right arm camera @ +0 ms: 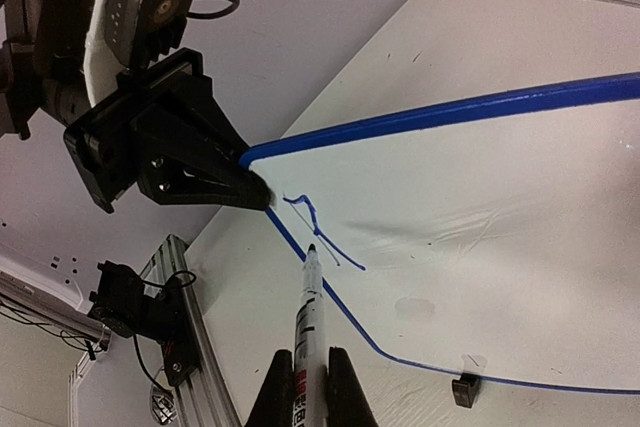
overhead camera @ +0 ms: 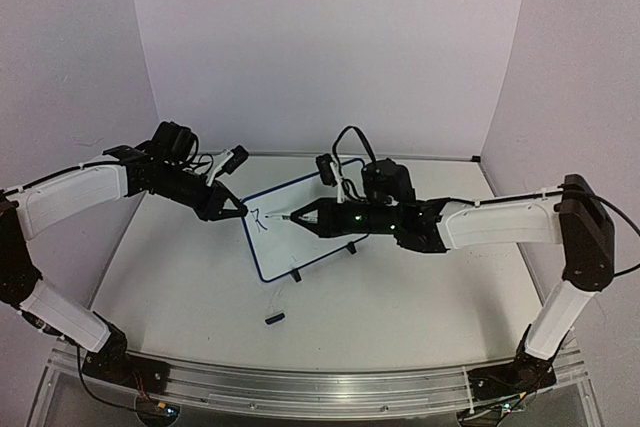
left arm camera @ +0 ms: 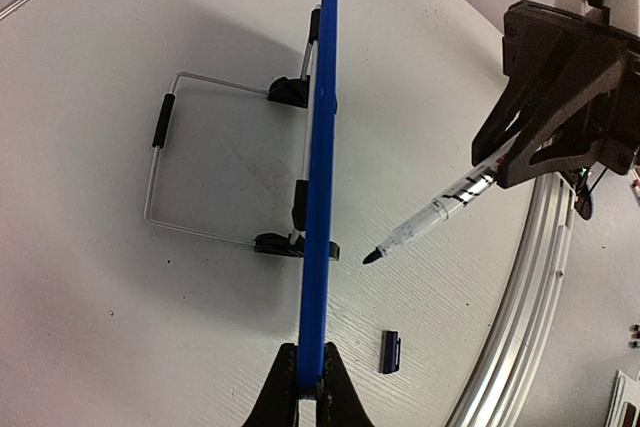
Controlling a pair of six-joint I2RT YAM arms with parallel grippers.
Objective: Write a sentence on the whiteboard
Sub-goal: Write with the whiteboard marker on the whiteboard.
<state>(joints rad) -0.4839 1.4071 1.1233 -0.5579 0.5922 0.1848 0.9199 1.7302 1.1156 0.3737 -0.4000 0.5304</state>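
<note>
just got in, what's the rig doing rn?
Writing on a whiteboard. The left end effector is clamped on the board's left edge, steadying it on its stand. The right end effector grips an uncapped marker, its tip right by the board's face; contact is unclear. Only a few strokes are down near the left edge, no readable word yet. The cap lies on the table in front of the board.

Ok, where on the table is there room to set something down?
Bare white table lies between the blue-framed whiteboard and the left arm; more right of the small dark cap. Crowded: the board's left corner, where the left gripper meets the right gripper and marker.
</note>
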